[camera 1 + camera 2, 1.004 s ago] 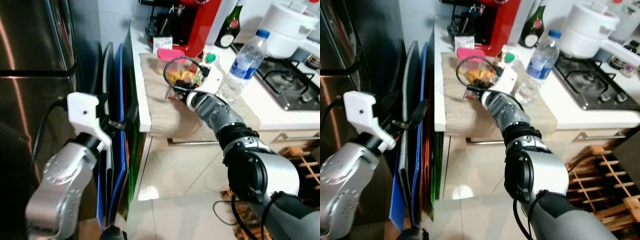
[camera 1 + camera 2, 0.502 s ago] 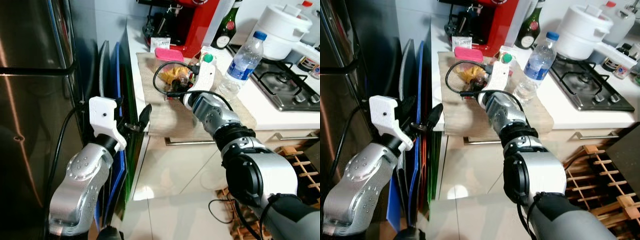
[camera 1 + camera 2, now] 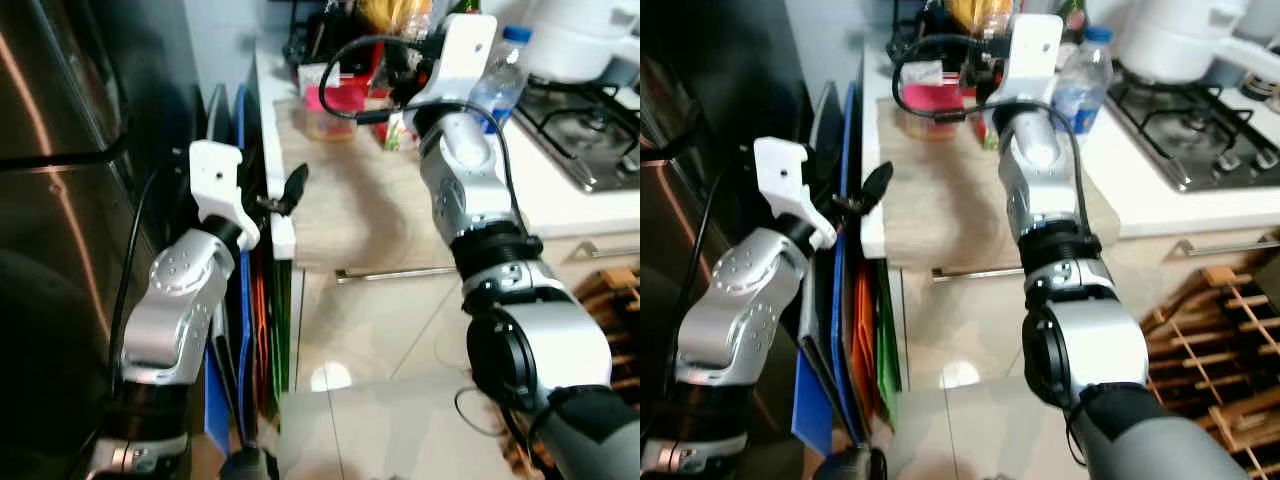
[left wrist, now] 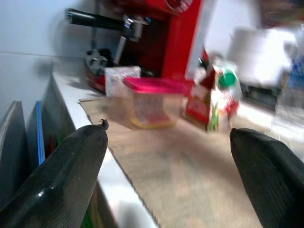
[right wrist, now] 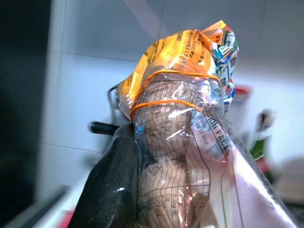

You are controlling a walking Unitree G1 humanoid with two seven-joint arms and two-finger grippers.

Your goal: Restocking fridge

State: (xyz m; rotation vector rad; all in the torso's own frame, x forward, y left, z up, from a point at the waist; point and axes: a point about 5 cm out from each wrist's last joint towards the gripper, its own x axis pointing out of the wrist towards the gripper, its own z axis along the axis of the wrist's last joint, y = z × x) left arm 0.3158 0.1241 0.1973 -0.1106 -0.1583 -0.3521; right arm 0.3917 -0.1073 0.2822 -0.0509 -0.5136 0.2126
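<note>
My right gripper [image 3: 405, 35] is shut on a clear plastic food bag [image 5: 180, 123] with orange print and an orange rubber band, held high above the beige cloth mat on the counter. One black finger [image 5: 111, 190] presses the bag's side; the other is hidden behind it. A pink-lidded container [image 3: 333, 108] and a small green-capped carton [image 4: 211, 99] stand at the back of the mat. My left gripper [image 3: 290, 190] hangs open at the counter's corner, nothing between its fingers. The steel fridge [image 3: 60, 200] is on my left, its door closed.
A water bottle [image 3: 498, 70] stands beside the mat, with a gas hob [image 3: 590, 120] to the right. A red coffee machine [image 4: 175, 38] is at the back. Flat trays and boards [image 3: 245, 330] stand in the gap between fridge and counter. A wooden rack [image 3: 1230, 330] is low on the right.
My right arm has lifted the bag off the mat to well above the counter. My left gripper has come up closer to the counter's corner. The camera has also shifted.
</note>
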